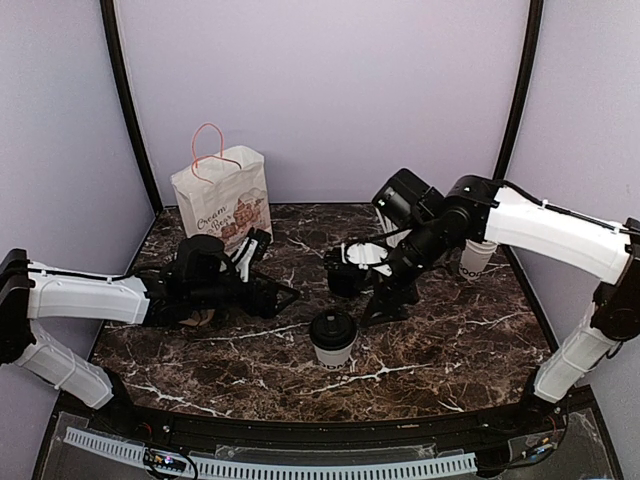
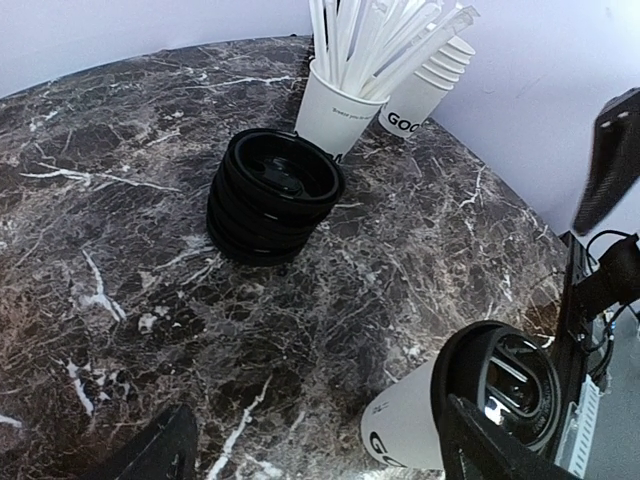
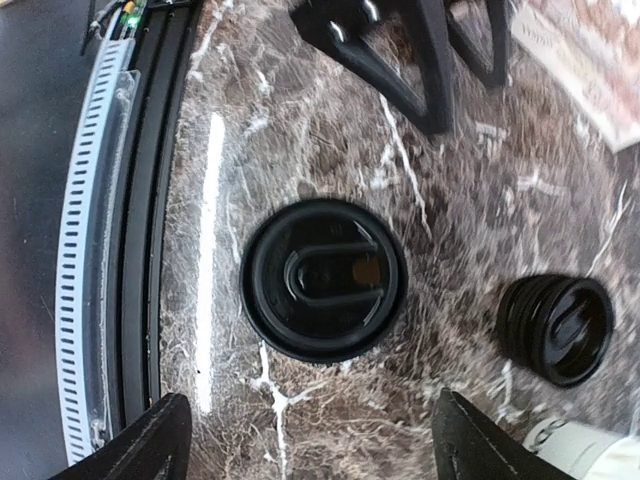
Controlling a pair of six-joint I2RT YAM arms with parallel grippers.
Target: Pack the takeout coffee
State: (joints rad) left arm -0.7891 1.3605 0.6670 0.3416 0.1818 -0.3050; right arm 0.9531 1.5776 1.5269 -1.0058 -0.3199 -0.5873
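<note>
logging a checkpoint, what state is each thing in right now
takeout coffee: upright, lid on, not held
paper bag: standing upright
black lids: stacked on the table
stick cup: upright, full of sticks
lidless cups: nested, upright
left gripper: open, empty
right gripper: open, empty

Top camera looked down from behind. Wrist cameras sat close — both caught the takeout coffee (image 3: pixel 325 280) and lid stack (image 2: pixel 272 195).
</note>
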